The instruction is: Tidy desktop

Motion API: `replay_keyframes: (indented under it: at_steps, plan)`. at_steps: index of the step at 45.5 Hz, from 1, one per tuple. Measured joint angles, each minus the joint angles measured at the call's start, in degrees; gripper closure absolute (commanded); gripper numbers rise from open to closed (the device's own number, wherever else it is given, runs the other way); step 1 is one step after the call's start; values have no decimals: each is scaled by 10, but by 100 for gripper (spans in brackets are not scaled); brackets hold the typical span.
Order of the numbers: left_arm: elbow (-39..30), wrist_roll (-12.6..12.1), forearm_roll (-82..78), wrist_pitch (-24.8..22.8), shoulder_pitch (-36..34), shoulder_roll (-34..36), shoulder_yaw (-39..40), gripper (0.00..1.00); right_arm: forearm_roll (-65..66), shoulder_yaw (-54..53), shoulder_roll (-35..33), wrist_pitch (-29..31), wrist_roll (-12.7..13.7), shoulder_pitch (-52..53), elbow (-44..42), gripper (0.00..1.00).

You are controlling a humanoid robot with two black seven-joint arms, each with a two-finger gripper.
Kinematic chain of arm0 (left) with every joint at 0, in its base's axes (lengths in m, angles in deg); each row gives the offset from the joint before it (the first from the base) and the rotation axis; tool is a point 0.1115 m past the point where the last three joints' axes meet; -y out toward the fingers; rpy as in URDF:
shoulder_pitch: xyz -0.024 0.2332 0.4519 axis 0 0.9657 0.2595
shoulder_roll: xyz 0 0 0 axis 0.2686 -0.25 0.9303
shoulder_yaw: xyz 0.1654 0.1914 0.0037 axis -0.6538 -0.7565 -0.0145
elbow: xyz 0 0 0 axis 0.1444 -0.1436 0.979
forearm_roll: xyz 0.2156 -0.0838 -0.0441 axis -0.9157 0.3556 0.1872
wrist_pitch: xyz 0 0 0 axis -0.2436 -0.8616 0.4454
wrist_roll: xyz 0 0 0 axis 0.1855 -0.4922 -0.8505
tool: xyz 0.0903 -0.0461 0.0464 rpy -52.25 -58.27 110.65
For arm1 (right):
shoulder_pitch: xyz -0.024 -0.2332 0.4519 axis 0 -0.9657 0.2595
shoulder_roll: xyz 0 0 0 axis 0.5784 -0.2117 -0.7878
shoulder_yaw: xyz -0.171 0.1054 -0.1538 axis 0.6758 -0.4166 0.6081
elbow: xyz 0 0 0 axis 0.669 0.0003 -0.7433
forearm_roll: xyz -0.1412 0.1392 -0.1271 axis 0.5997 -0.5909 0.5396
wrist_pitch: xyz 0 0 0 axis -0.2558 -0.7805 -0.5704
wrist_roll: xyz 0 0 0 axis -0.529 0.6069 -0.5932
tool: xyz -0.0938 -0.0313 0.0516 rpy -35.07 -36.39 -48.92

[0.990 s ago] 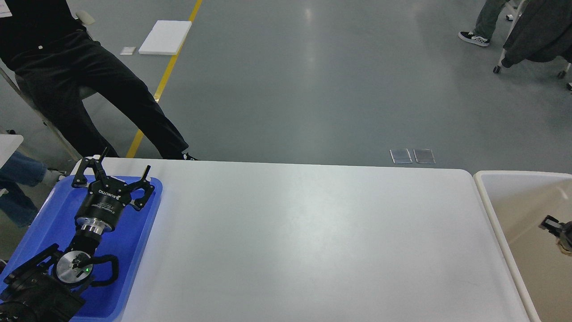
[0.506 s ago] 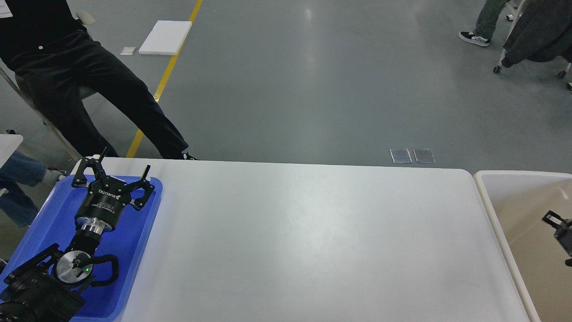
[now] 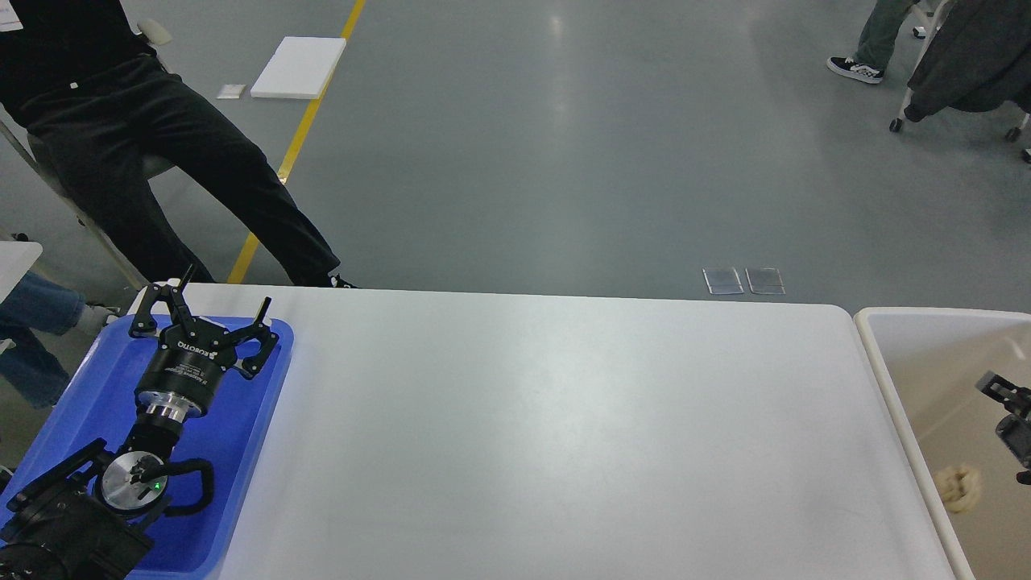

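Bench [image 3: 564, 427] is the thing to be tidied here, a wide white top with rounded corners that fills the lower middle of the head view, running between a blue tray [image 3: 80, 403] at its left end and a cream-rimmed bin [image 3: 886, 379] just beside its right end. No loose item shows anywhere on its white surface.

At the left, the left claw [image 3: 201, 318] hangs over the far part of the tray with its two fingers spread well apart and nothing between them. At the right edge of the view, the right claw [image 3: 1003, 395] sits over the bin's interior; only a small dark part of it is in frame, so I cannot tell whether its fingers are apart or together. Below it, a small pale crumpled lump [image 3: 958, 487] (perhaps a wad of paper or tissue, too small to say) lies on the bin's floor, close to the left wall.

Judging by how things lie, the tidying looks close to finished: the one scrap in sight is already in the bin, and the tray shows no item where the arm does not cover it. What is likely left is to bring both arms away from the containers, provided nothing sits beyond the frame's lower edge.
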Motion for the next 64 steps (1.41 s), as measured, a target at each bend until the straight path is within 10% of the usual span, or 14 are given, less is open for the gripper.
replay_keyframes:
  at_steps: [64]
  plan:
    - [-1, -1, 0, 0, -1, 0, 0, 1, -22, -33, -148, -8, 3, 204, 366, 0]
